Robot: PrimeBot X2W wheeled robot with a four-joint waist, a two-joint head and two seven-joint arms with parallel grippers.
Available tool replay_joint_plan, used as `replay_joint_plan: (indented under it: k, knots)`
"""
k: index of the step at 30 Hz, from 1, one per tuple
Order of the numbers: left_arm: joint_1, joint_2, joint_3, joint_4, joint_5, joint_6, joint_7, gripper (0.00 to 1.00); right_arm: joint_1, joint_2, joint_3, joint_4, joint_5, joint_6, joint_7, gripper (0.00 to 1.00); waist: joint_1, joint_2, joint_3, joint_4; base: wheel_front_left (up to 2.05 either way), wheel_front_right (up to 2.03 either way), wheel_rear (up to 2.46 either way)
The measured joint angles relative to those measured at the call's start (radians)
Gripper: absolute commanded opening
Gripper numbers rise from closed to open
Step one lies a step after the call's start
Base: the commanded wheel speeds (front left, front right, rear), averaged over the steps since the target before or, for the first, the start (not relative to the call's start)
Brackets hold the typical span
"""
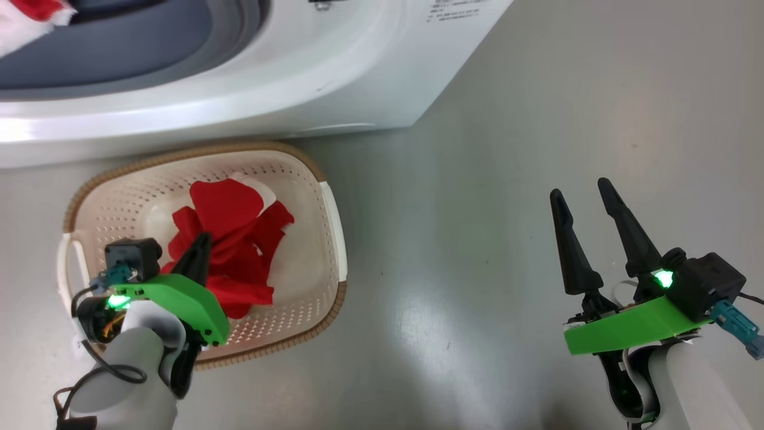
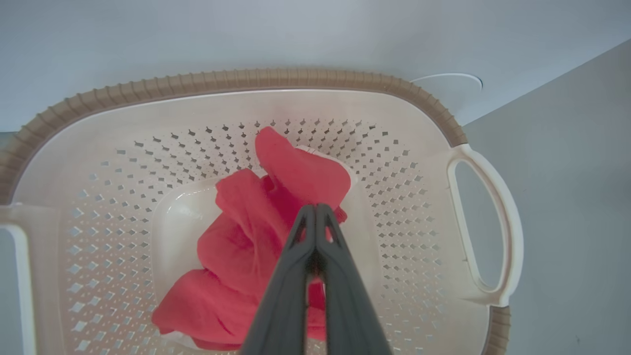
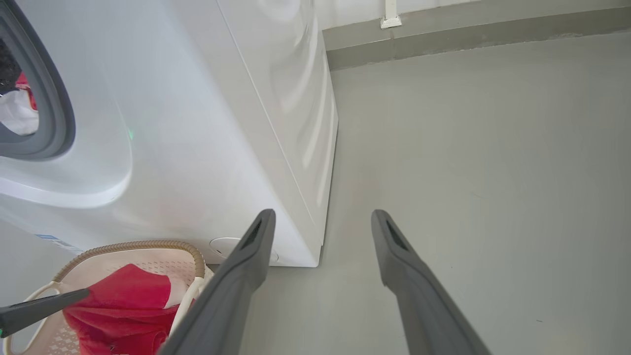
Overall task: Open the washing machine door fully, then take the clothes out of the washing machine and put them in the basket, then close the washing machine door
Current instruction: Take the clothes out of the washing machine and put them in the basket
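Observation:
The cream basket (image 1: 331, 221) (image 2: 404, 162) (image 3: 143, 245) stands on the floor right in front of the white washing machine (image 1: 298, 77) (image 3: 197, 123). Red clothes (image 1: 239, 239) (image 2: 246, 236) (image 3: 123, 301) are heaped inside it, one fold standing above the rim. My left gripper (image 1: 202, 242) (image 2: 315, 209) is shut, its tips pinched on that red fabric over the basket's middle. More red and white clothes (image 1: 30, 18) (image 3: 19, 108) lie behind the grey gasket (image 1: 119, 54). My right gripper (image 1: 580, 188) (image 3: 323, 214) hangs open and empty over the floor to the right. The door is out of view.
Grey floor (image 1: 477, 239) stretches to the right of the machine and basket. A wall with a grey skirting (image 3: 468, 39) runs behind the machine. A round cover (image 3: 224, 246) sits low on the machine's front, near the basket's far rim.

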Motion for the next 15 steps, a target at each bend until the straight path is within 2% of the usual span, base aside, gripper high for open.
replay_joint_plan:
  k: [1,2,15]
  knots:
    - [0.003,-0.002,0.005,-0.005,0.0,0.0,0.0,0.97,0.001,0.0,0.0,0.003,0.0,0.0,0.0,1.0,0.0,0.0,-0.007,0.001,0.0,0.0,0.0]
    - [0.007,-0.002,0.011,-0.009,0.0,0.0,0.0,1.0,0.002,0.0,0.001,0.007,0.0,0.0,0.0,1.0,0.0,0.0,-0.015,0.003,0.0,0.0,0.0]
    - [0.154,-0.002,0.122,-0.089,0.045,0.0,0.0,1.0,0.027,0.0,0.01,0.057,0.0,0.0,0.0,1.0,0.0,0.0,-0.164,0.008,0.0,0.0,0.0]
